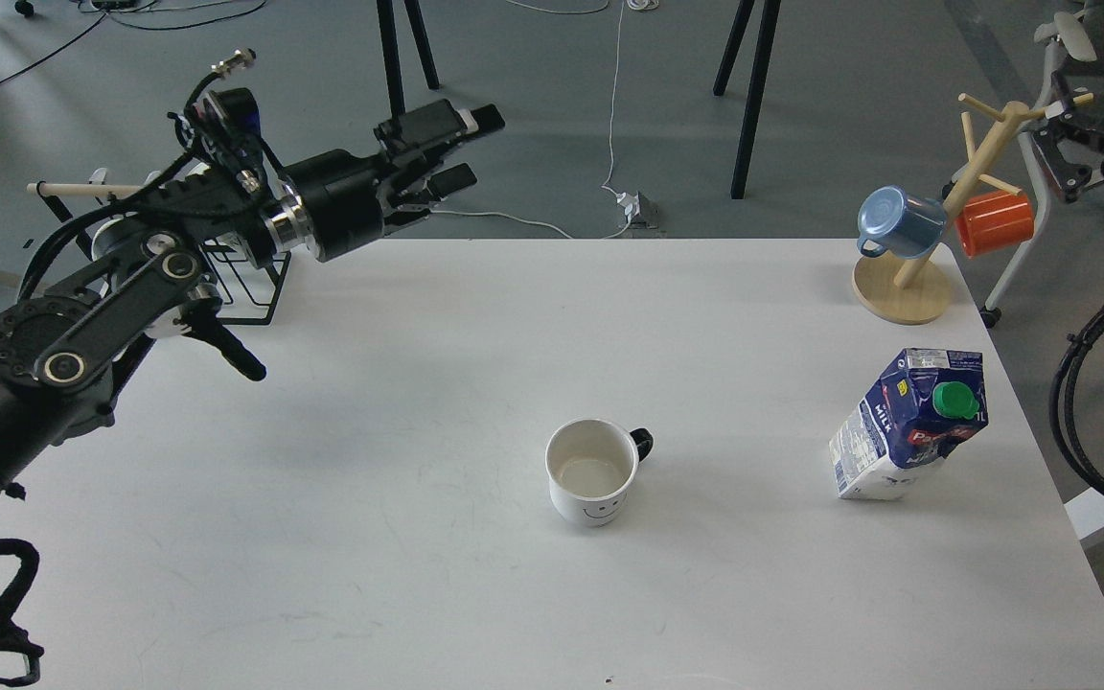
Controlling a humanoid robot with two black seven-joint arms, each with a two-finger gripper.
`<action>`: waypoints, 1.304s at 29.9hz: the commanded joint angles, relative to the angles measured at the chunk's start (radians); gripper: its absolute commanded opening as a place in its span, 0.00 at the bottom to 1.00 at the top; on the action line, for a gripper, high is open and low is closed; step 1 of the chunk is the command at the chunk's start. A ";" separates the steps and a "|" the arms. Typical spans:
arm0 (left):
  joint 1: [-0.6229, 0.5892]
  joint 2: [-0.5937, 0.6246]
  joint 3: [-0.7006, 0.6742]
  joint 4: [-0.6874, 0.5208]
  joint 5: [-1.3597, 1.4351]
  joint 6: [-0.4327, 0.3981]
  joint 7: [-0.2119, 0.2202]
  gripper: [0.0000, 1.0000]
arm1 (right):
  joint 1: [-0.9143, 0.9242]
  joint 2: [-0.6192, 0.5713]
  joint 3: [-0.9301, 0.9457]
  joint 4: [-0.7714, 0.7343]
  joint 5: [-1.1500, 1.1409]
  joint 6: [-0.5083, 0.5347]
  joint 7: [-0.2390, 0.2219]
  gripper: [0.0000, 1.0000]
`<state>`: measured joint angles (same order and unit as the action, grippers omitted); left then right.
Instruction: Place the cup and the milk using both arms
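Cup [593,471] upright mid table [418,575], milk [908,424] well right of it. L gripper [461,144] above far-left edge, fingers wide, empty. R fingers: can't tell.

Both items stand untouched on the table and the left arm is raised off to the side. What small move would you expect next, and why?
Probably the left gripper coming down and right toward the cup. It hangs open and empty over the table's far left edge, the cup is the nearer item, and the milk stands far right.
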<state>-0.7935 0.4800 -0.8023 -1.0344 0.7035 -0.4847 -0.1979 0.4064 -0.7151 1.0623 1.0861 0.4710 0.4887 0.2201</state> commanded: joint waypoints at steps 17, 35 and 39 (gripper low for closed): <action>-0.019 0.015 -0.058 0.346 -0.728 -0.004 0.003 0.99 | -0.635 0.002 0.157 0.344 -0.003 0.000 0.045 1.00; -0.001 0.028 -0.043 0.346 -0.719 -0.004 0.006 0.99 | -0.781 0.311 0.122 0.302 -0.178 0.000 0.042 1.00; 0.000 0.032 -0.023 0.346 -0.717 -0.004 0.008 0.99 | -0.755 0.359 0.097 0.288 -0.186 0.000 0.042 1.00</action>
<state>-0.7944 0.5093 -0.8404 -0.6884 -0.0142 -0.4888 -0.1906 -0.3644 -0.3860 1.1772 1.3855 0.2924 0.4887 0.2622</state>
